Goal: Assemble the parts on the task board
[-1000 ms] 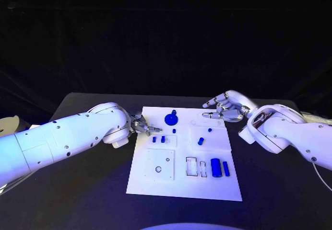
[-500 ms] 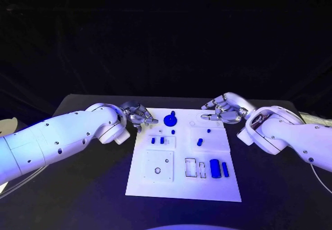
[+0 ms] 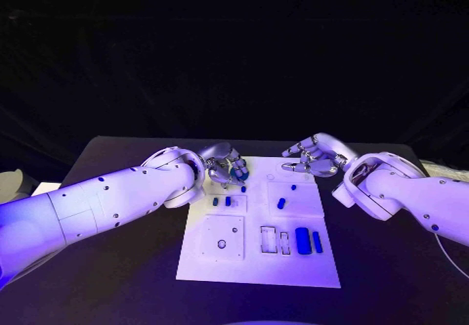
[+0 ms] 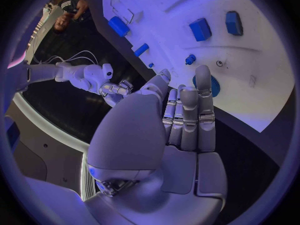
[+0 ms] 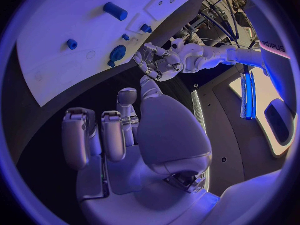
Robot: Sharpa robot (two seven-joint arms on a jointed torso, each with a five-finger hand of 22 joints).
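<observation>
Matte black table [image 3: 127, 264] under flat white task board [image 3: 256, 267], blue parts [image 3: 303, 238]; both silver hands, left hand [image 3: 226, 169] and right hand [image 3: 313, 158], empty, fingers apart.

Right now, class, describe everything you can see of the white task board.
The task board is a flat white rectangular plate lying in the middle of the black table. Its surface carries shallow outlined recesses and small holes, with small blue parts lying on it or standing in it. The left hand hovers over its far left corner; contact cannot be told.

Left hand [image 3: 223, 170] now over task board [image 3: 256, 264]
</observation>
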